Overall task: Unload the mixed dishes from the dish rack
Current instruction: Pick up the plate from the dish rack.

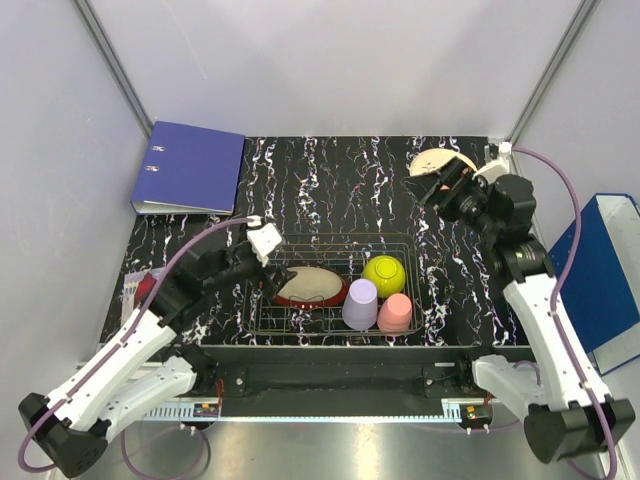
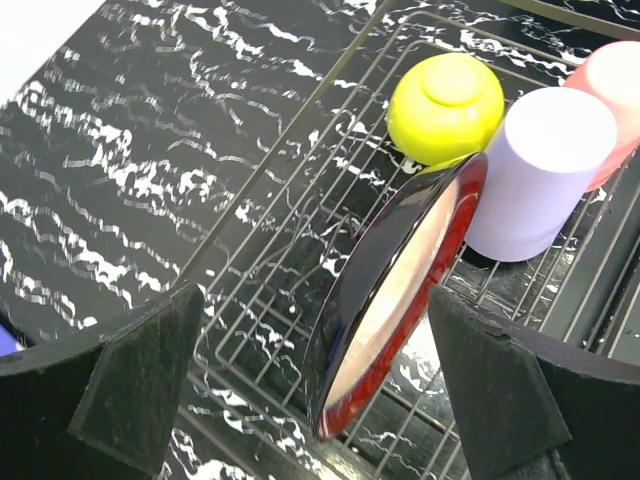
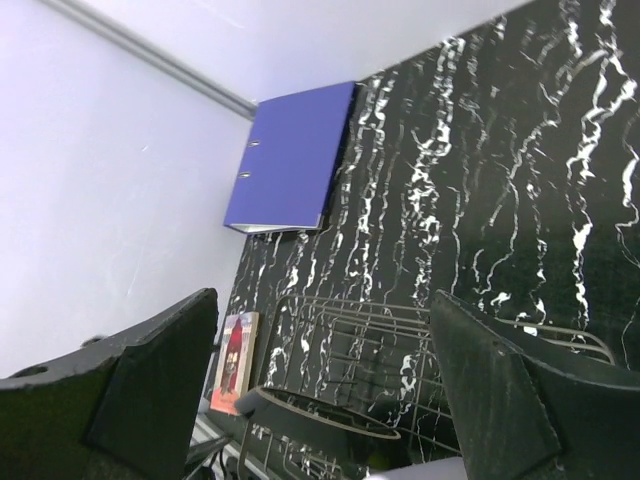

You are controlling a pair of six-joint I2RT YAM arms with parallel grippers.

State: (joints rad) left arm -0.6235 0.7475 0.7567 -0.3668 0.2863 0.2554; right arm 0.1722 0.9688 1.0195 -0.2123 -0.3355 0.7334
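Note:
The wire dish rack (image 1: pixel 425 300) sits at the table's near middle. In it are a dark-red-rimmed beige plate (image 1: pixel 310 285) standing on edge, an upturned yellow-green bowl (image 1: pixel 384 275), a lavender cup (image 1: pixel 360 304) and a smaller pink cup (image 1: pixel 396 313). My left gripper (image 1: pixel 276 276) is open. In the left wrist view its fingers (image 2: pixel 130 390) straddle the plate's (image 2: pixel 400 290) lower rim without touching. The cream-pink plate (image 1: pixel 430 159) lies on the table at the back right. My right gripper (image 1: pixel 436 190) is open and empty just in front of it.
A blue binder (image 1: pixel 190 167) lies at the back left, and it also shows in the right wrist view (image 3: pixel 290 160). A red booklet (image 1: pixel 140 290) lies at the table's left edge. A blue box (image 1: pixel 608 265) stands off the right side. Grey walls enclose the table.

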